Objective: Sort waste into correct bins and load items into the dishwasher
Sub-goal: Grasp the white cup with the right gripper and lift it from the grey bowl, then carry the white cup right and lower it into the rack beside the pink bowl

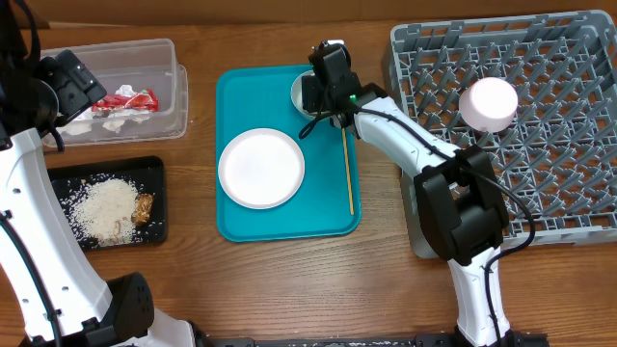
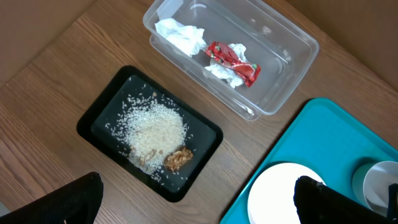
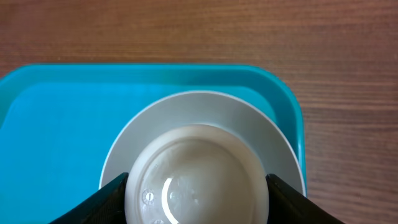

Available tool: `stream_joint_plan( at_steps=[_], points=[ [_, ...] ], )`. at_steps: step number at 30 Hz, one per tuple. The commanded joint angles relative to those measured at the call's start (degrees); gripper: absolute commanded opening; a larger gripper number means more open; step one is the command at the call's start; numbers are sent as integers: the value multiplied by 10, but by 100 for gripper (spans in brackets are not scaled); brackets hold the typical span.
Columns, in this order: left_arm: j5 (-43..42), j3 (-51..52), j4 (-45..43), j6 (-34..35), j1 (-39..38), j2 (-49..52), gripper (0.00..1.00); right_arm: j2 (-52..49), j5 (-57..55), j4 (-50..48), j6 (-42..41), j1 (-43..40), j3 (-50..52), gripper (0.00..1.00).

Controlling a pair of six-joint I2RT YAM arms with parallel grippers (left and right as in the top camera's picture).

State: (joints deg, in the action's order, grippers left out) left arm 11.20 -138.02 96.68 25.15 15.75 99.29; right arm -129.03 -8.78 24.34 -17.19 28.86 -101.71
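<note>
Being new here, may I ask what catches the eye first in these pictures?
The teal tray mid-table stands out, a large white plate on it. At its far corner the right claw straddles a small white cup in a bowl. Right of it, a pale pink bowl rests in the grey rack.

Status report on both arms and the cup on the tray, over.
Left gripper open, empty, by the clear tub. Right gripper straddling the small cup on its dish, grip not confirmed. Nothing blocking the cup.

Cup (image 3: 198,177), lower part beyond frame
</note>
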Motion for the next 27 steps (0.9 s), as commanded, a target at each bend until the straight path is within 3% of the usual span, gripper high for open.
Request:
stream_joint_plan(
  at_steps=[1,13,20,27],
  points=[
    [6,2,1,6,0,3,100,24,-2,21,9,-2,-47,56],
    [6,2,1,6,0,3,100,120,-74,185,9,-75,-208,53],
    [5,2,1,6,0,3,100,182,-81,286,9,-235,-238,54],
    [6,2,1,6,0,3,100,181,-76,358,9,-406,-224,54]
  ],
)
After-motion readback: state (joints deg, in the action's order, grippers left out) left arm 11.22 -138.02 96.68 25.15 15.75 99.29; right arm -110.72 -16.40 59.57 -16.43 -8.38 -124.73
